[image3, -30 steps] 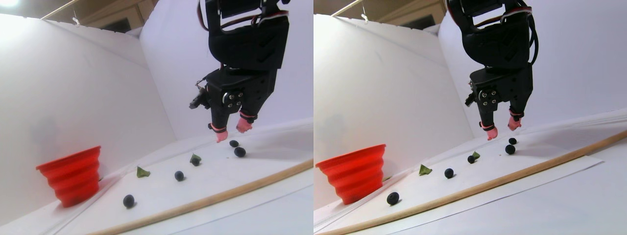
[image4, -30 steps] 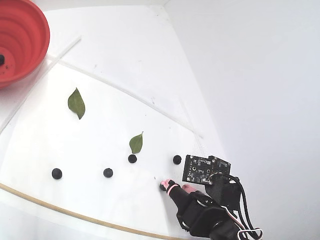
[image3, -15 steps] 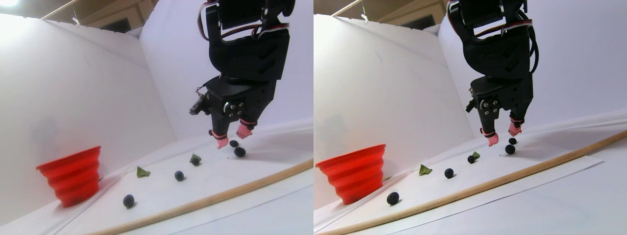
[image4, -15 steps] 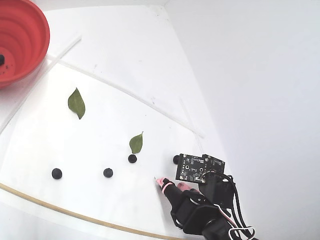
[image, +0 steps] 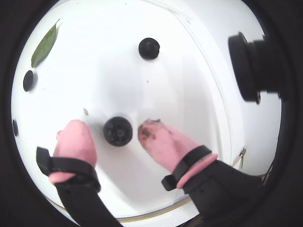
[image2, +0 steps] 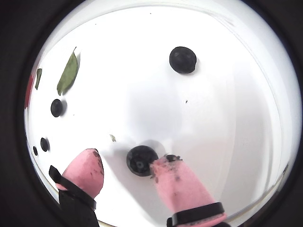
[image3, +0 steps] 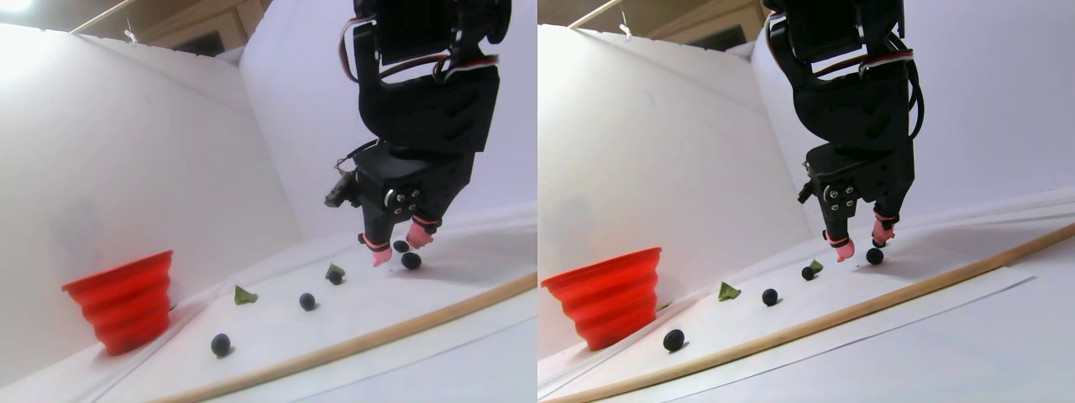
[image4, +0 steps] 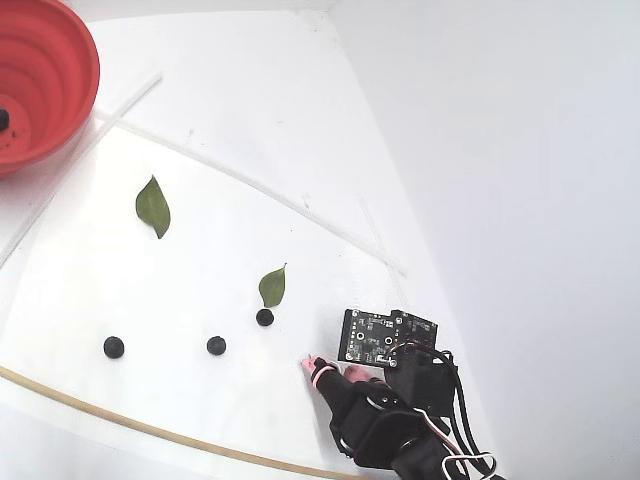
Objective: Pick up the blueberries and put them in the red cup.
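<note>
A black robot arm reaches down onto a white sheet. Its gripper [image: 118, 130] has two pink-capped fingers spread apart, with one blueberry [image: 118, 131] lying on the sheet between them. In a wrist view the right pink fingertip [image2: 173, 177], smeared with dark specks, appears to touch that berry, while the left one stands clear of it; contact is hard to confirm through the fisheye lens.

A second blueberry [image: 149, 48] rests farther ahead of the fingers, apart from them. More blueberries [image4: 216, 345] lie in a loose row toward the left of the fixed view, one [image4: 264, 317] just below a small green leaf [image4: 271, 286]. A larger green leaf [image4: 152, 206] lies farther up the sheet.

The red cup [image4: 45, 95], ringed in steps inside, sits at the top left corner of the fixed view, well apart from the gripper, with one dark berry [image4: 3, 119] already inside. A thin wooden strip [image3: 353, 340] borders the sheet's near edge. A small circuit board [image4: 385, 337] rides on the arm; no writing or brand can be read anywhere.
</note>
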